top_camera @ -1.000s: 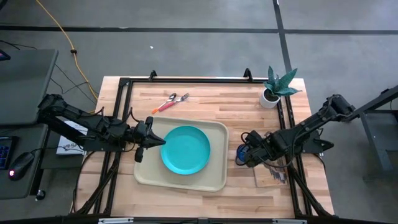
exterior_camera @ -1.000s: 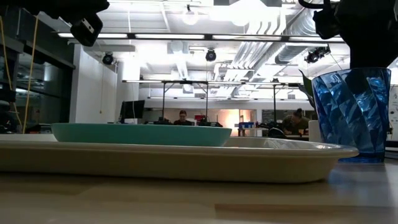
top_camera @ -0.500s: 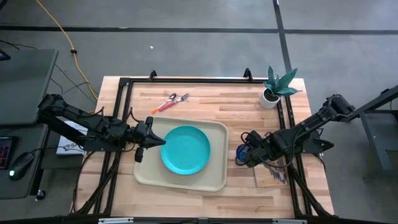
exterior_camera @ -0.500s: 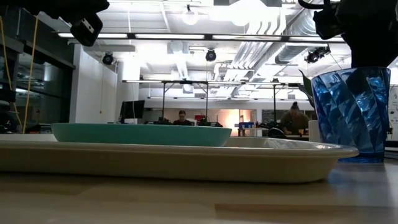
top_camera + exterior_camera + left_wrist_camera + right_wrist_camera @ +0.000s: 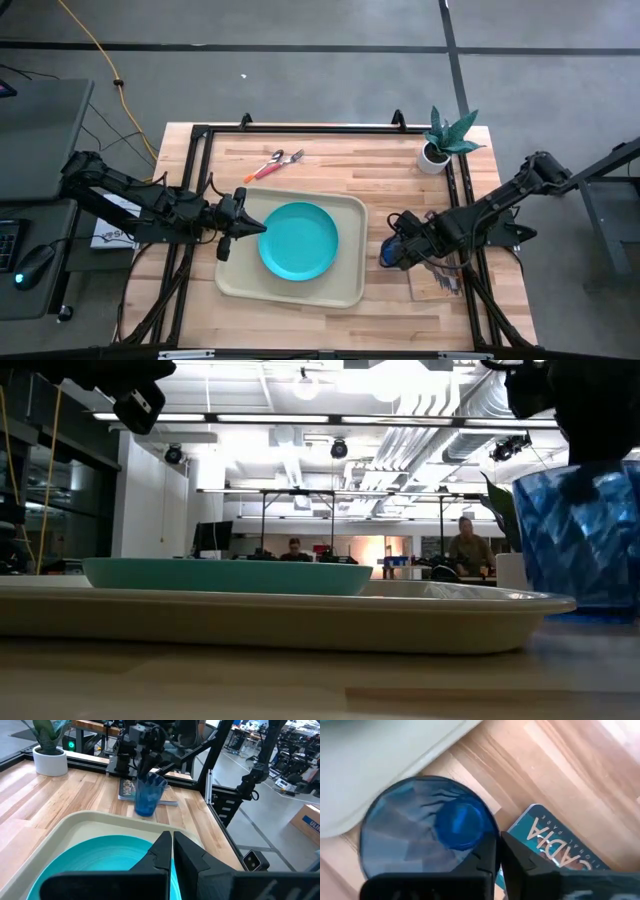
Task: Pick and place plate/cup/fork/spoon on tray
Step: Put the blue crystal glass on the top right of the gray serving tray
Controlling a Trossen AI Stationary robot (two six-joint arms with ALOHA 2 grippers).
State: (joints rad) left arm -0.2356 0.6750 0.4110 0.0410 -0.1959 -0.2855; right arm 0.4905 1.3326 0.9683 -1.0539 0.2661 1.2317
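The right tool (image 5: 396, 247) is down at the cup (image 5: 390, 249), its fingers pinched on the cup's rim on the side away from the tray. In the right wrist view the cup (image 5: 427, 832) sits right at those closed-in fingers (image 5: 490, 862). The cup is over the bare wood of the bench (image 5: 330, 170), just off the tray's right edge, and beside it lies a magazine (image 5: 437, 279) near the bench's right edge. From the low view the cup (image 5: 578, 540) looks tilted, and I cannot tell whether it touches the wood.

The tray (image 5: 245, 275) sits in the middle of the bench, toward the front edge. The plate (image 5: 298, 241) lies flat inside it, roughly central. The left tool (image 5: 248, 226) hangs over the tray's left edge, its fingers pressed together and gripping nothing, tips pointing at the plate; the left wrist view shows the two fingers (image 5: 162, 851) meeting above the plate (image 5: 100, 865).

A fork and spoon (image 5: 274, 165) lie on the wood beyond the tray, toward the back left. A potted plant (image 5: 440, 140) stands at the back right corner.
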